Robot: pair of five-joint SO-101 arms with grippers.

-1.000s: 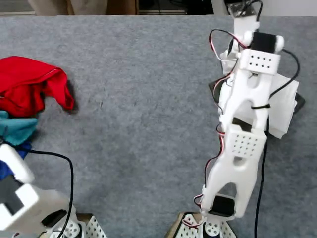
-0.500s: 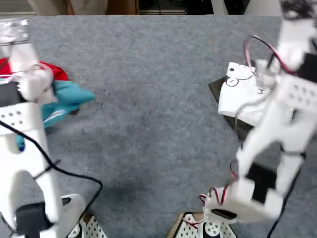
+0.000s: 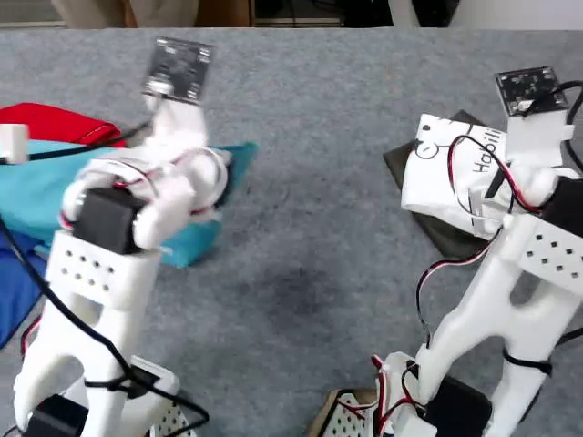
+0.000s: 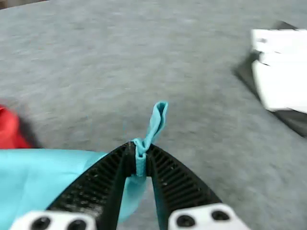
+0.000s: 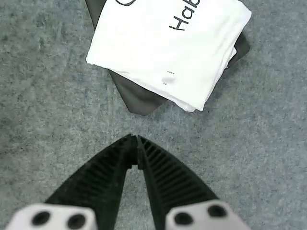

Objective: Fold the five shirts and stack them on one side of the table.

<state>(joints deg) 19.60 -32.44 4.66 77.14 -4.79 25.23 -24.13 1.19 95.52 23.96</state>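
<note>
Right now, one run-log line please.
left gripper shut on teal shirt | right gripper shut, empty, near white shirt folded atop dark shirt | red shirt and blue shirt unfolded

White printed-plastic left arm and right arm: dotted hole patterns, black servo blocks, red-white-black cables. Behind the black ribbed left gripper and right gripper, white mounts with dark screws

Black lettering runs across the folded white shirt, lying on top of a dark folded shirt; the word is cut off.
</note>
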